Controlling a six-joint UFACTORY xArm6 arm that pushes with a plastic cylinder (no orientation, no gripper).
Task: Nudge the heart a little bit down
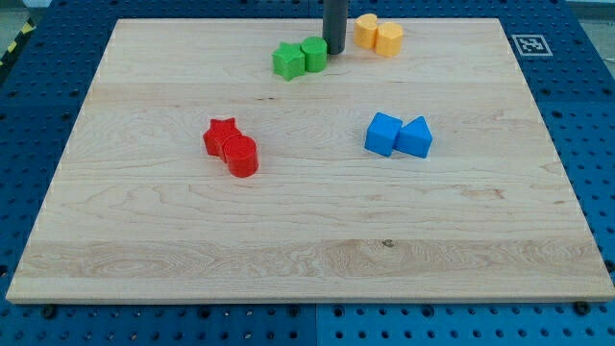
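Observation:
Two yellow blocks sit touching near the view's top. The left one looks like the heart. The right one has a rounded, many-sided shape that I cannot make out. My dark rod comes down from the view's top edge. My tip (333, 51) rests on the board just left of the yellow pair, a small gap away. It is against the right side of a green block (314, 54).
A green star (286, 61) touches the left side of that green block. A red star (220, 136) and a red cylinder (241, 157) touch at centre-left. A blue cube (383, 134) and a blue triangular block (415, 138) touch at centre-right. The wooden board (307, 259) lies on a blue pegboard.

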